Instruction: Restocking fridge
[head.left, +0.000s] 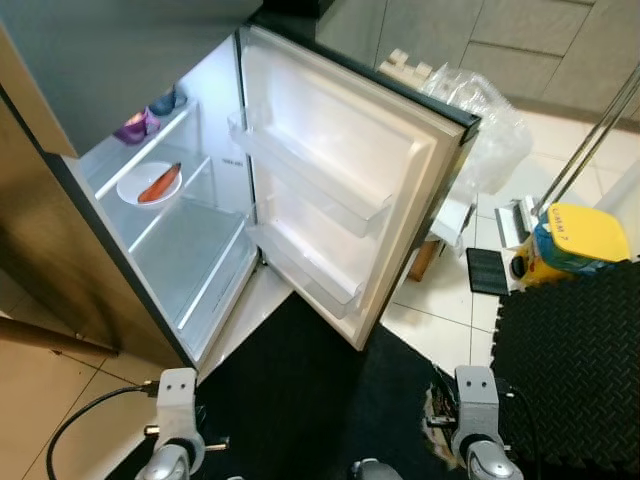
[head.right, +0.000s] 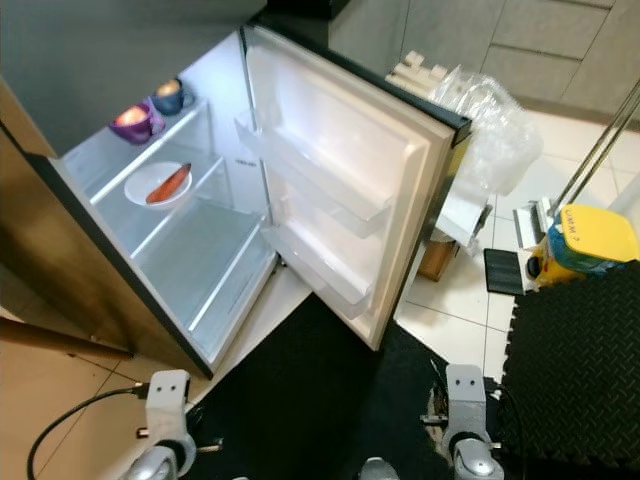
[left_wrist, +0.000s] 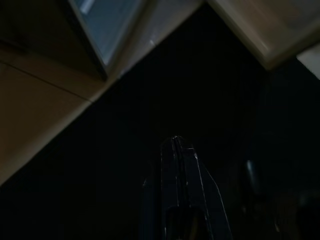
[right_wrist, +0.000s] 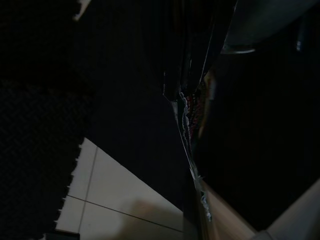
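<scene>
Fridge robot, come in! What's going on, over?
Fridge door wide open. White plate with orange food and two small bowls on shelves. Left gripper shut, hanging low; right arm holding a snack bag. Nothing blocking fridge.

Fridge (head.left: 200, 250) top: cut off by the frame edge, we see an upper compartment's closed door.
Right gripper (right_wrist: 192, 145): dark, but we see its fingers shut on a snack bag.
Bowls (head.right: 150, 110) contents: too small to tell.
</scene>
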